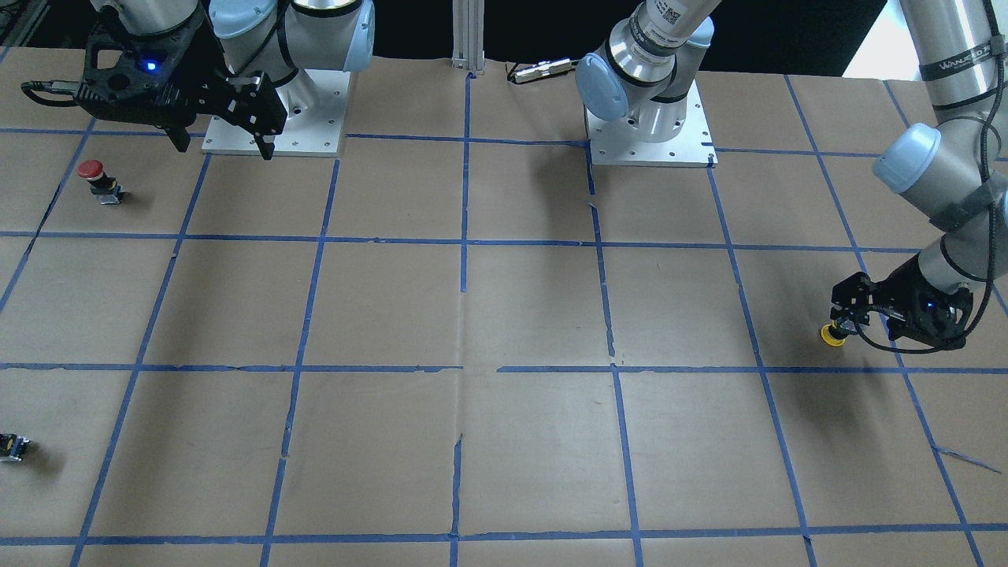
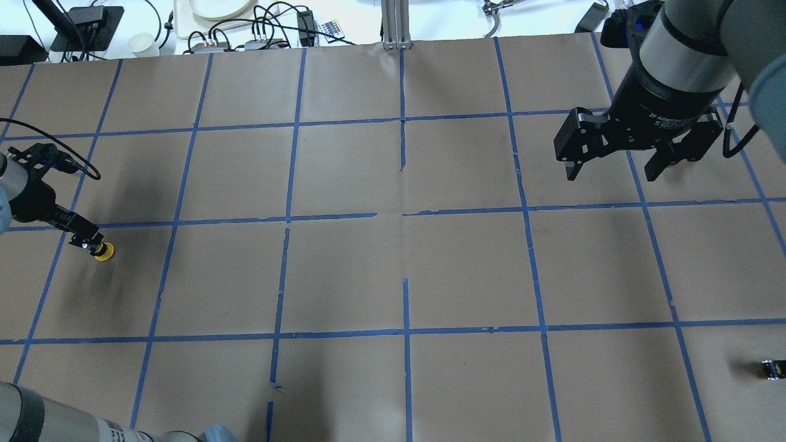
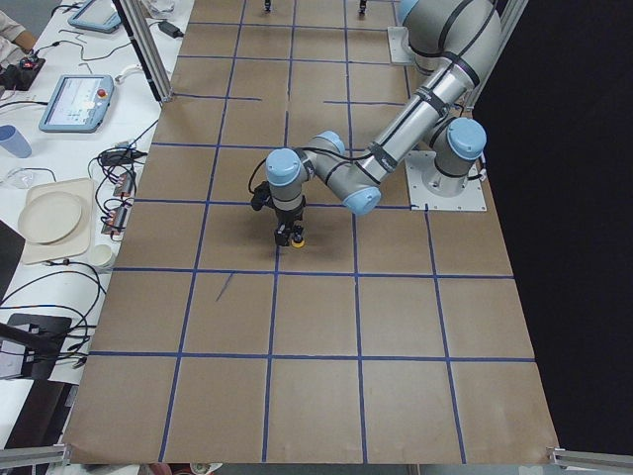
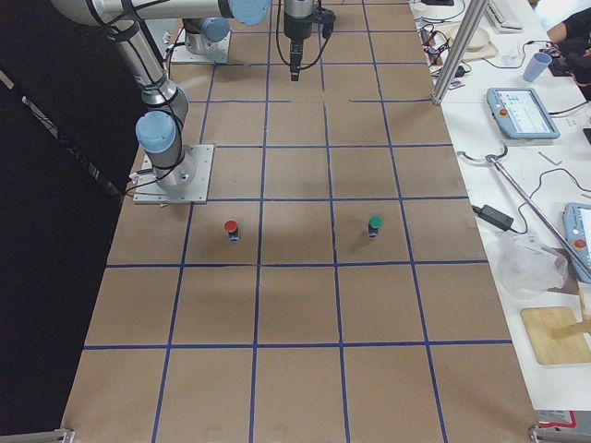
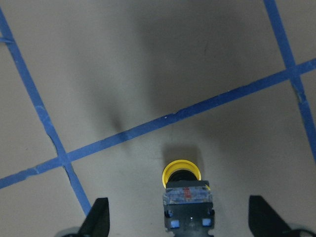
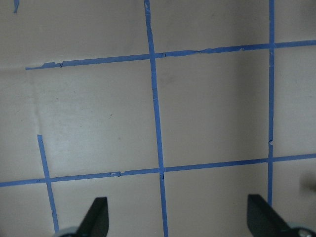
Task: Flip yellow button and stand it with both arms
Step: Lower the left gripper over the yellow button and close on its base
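The yellow button rests on the brown paper with its cap pointing away from my left gripper and its black-grey body toward the palm. My left gripper is open, low over the table, with a finger on each side of the body and clear gaps to both. The button's cap also shows in the overhead view and the front view, right by the left gripper. My right gripper is open and empty, held high over the far side of the table.
A red-capped button stands near the right arm's base. A green-capped button stands farther out. Blue tape lines grid the paper.
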